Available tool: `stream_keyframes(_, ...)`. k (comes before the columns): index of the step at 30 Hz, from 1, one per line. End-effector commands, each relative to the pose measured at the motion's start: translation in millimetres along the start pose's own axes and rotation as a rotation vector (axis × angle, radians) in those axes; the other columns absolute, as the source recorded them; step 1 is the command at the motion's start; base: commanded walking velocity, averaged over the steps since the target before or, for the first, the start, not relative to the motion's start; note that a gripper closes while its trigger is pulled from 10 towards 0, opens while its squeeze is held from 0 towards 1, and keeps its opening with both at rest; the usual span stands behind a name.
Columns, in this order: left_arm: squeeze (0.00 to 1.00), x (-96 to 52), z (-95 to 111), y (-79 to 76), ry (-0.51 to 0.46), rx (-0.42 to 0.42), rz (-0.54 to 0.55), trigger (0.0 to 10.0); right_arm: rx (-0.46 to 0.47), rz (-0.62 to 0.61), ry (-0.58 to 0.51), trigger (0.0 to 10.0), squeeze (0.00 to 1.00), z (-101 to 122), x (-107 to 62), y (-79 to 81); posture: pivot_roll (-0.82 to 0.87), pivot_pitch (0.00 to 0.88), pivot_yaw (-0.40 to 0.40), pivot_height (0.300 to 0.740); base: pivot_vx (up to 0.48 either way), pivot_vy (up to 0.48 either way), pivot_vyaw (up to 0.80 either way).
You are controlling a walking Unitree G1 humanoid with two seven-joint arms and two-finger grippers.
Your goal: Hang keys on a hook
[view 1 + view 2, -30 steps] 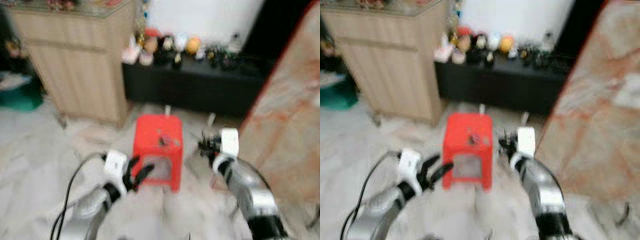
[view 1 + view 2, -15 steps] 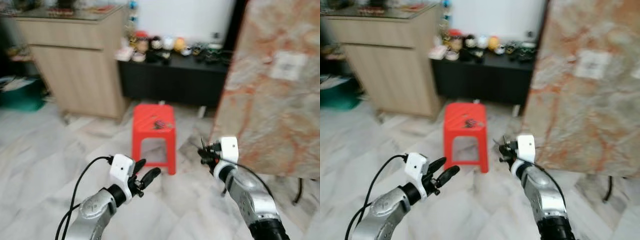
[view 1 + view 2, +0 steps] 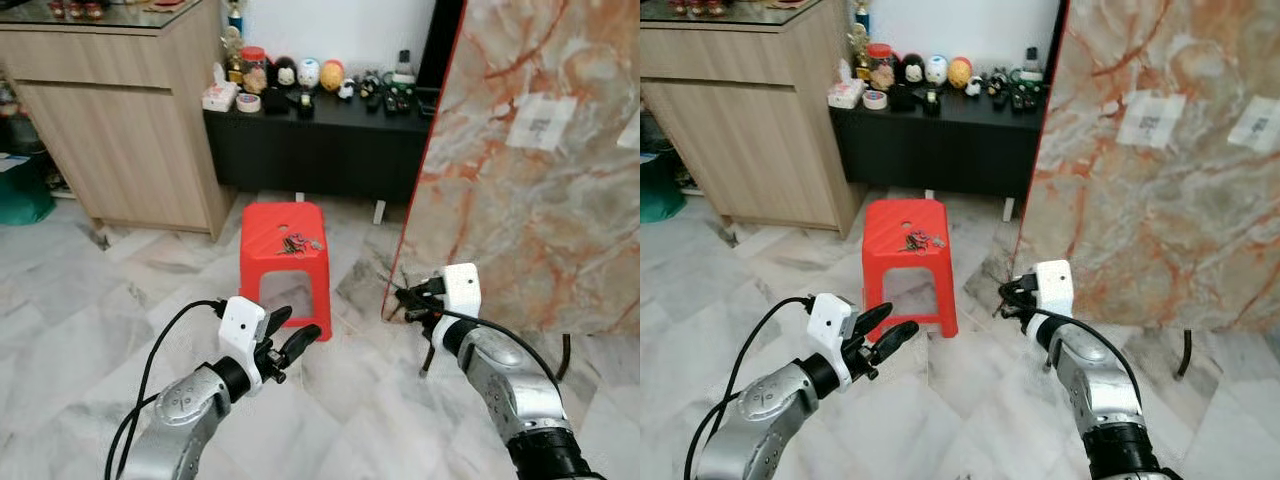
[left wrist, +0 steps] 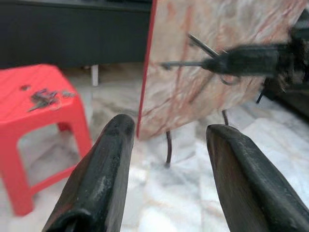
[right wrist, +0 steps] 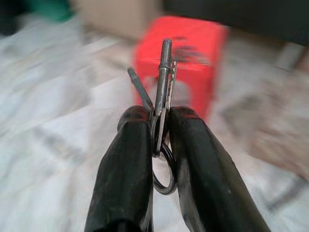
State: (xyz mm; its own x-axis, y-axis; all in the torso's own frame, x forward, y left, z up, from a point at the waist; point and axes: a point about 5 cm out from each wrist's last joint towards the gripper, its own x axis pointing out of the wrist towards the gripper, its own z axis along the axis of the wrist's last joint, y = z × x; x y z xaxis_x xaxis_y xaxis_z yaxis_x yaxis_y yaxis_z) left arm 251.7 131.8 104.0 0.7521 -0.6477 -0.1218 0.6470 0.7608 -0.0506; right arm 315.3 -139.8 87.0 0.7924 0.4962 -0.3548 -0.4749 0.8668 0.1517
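My right gripper (image 3: 404, 299) is shut on a bunch of keys (image 5: 163, 79), held in front of me at mid height beside the red edge of a marble panel (image 3: 530, 170). In the right wrist view the keys and their ring stick out between the two black fingers (image 5: 129, 145). My left gripper (image 3: 290, 335) is open and empty, raised to the left of the keys and just in front of a red stool (image 3: 262, 262). A second bunch of keys (image 3: 296, 243) lies on the stool's top. In the left wrist view the held keys (image 4: 212, 60) show beyond the open fingers (image 4: 108, 164).
The marble panel leans upright on the right, on a dark stand. A low black cabinet (image 3: 320, 150) with several figurines stands at the back, a tall wooden cabinet (image 3: 120, 130) to its left. A green thing (image 3: 15, 195) sits at far left. Marble floor (image 3: 90, 300) lies around.
The camera has swung and steadied, so the blurred picture is now sharp and the stool sits further left. Both arms have moved a little, with the keys still held in the right gripper.
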Motion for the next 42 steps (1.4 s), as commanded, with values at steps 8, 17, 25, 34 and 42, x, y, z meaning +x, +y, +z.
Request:
stream_keyframes(8, 0.0, 2.4, 9.0, -5.5, 0.031, 0.065, -0.11, 10.0, -0.113, 0.138, 0.038, 10.0, 0.0, 13.6, -5.1, -4.0, 0.07, 0.0, -0.083, 0.74, 0.0, 0.0, 0.64)
stream_keyframes(17, 0.0, 3.2, 13.5, -8.3, 0.048, 0.093, -0.168, 10.0, -0.181, 0.292, 0.076, 10.0, 0.0, 8.2, -7.2, 8.3, 0.08, 0.0, -0.087, 0.74, 0.0, 0.0, 0.29)
stream_keyframes(25, 0.0, 2.1, 13.5, -10.1, 0.068, 0.109, -0.191, 10.0, -0.173, 0.356, 0.081, 10.0, 0.0, 7.9, -9.9, 10.9, 0.08, 0.0, -0.085, 0.74, 0.0, 0.0, 0.2)
stream_keyframes(34, 0.0, -4.3, 8.7, -5.9, 0.166, 0.251, -0.255, 10.0, -0.256, 0.524, 0.118, 10.0, 0.0, 7.0, -18.1, 18.0, 0.09, 0.0, -0.08, 0.74, 0.0, 0.0, 0.0)
stream_keyframes(42, 0.0, -7.0, 10.0, 3.3, 0.217, 0.344, -0.301, 10.0, -0.301, 0.579, 0.122, 10.0, 0.0, 12.2, -19.6, 19.3, 0.09, 0.0, -0.083, 0.74, 0.0, 0.0, 0.0)
